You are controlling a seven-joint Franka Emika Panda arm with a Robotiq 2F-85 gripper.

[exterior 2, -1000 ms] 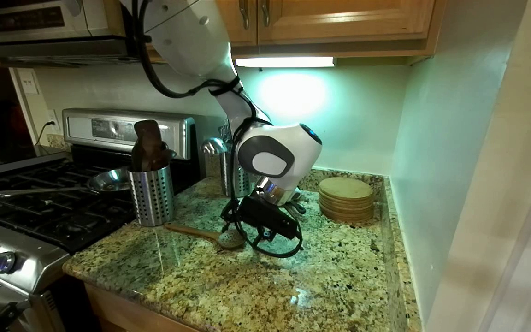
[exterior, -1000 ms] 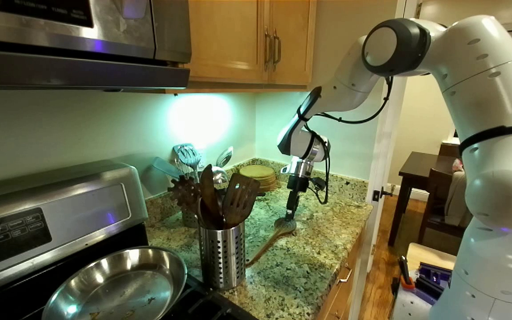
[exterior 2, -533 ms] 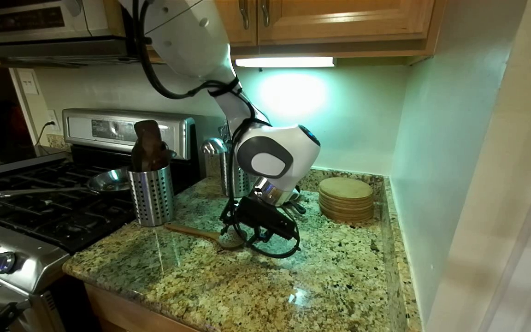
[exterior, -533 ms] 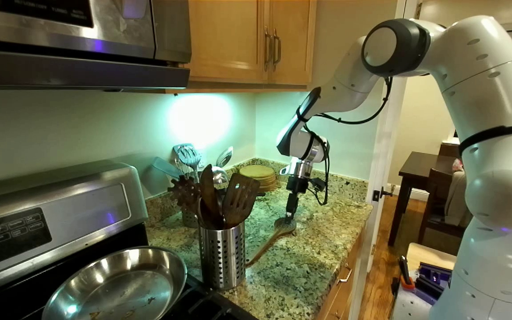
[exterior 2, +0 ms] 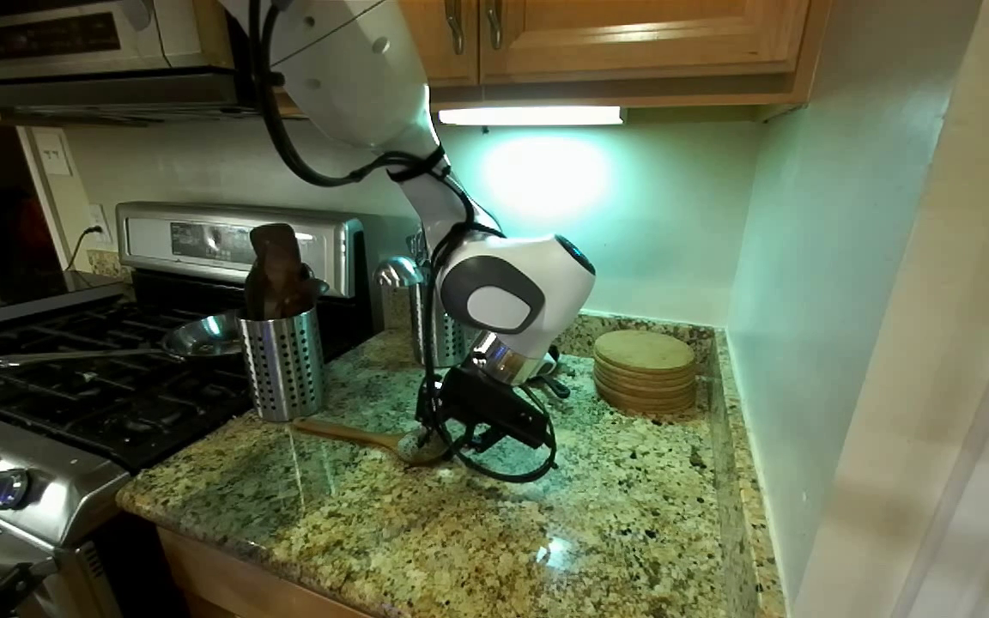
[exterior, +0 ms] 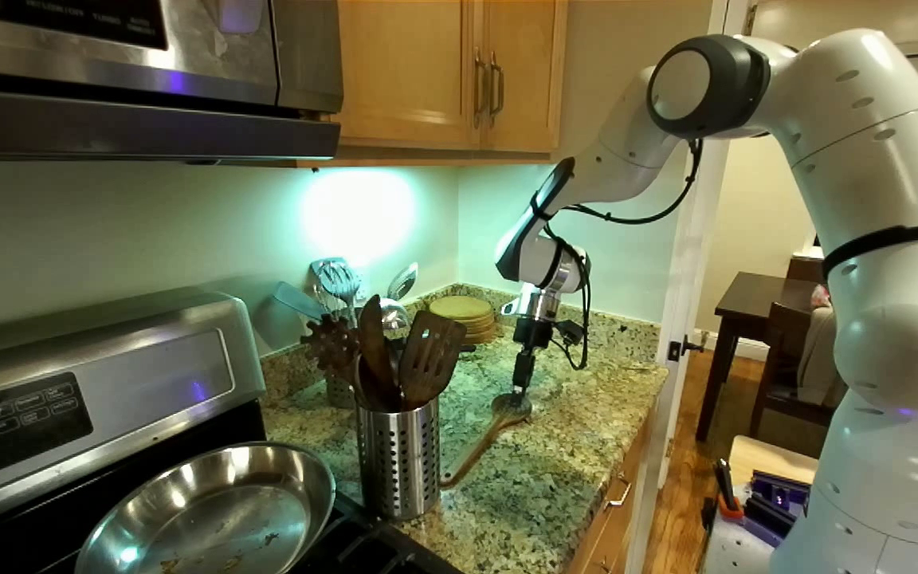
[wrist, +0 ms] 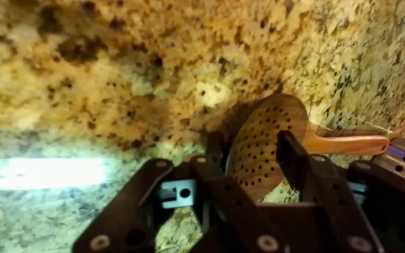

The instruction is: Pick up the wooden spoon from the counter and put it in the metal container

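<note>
The wooden spoon (exterior: 475, 454) lies on the granite counter (exterior: 578, 446), its handle reaching toward the base of the metal container (exterior: 399, 470). In the wrist view the oval spoon (wrist: 255, 140) shows a bowl dotted with small holes. My gripper (wrist: 251, 144) points down at that bowl with its jaws apart. One finger (wrist: 216, 151) is at the bowl's outer edge and seems to touch it; the opposite one overlaps the bowl near the handle side, and I cannot tell whether it touches. In an exterior view the wooden spoon (exterior 2: 348, 432) is partly hidden by my wrist.
Dark wooden utensils (exterior: 431, 359) fill the metal container. A second steel holder (exterior 2: 450, 339) with metal utensils stands against the back wall. A stack of round boards (exterior 2: 645, 378) sits in the corner. The steel frying pan (exterior: 220, 510) rests on the stove.
My jaws have come closer together around the bowl. The spoon has slid slightly toward the metal container. The arm has barely moved.
</note>
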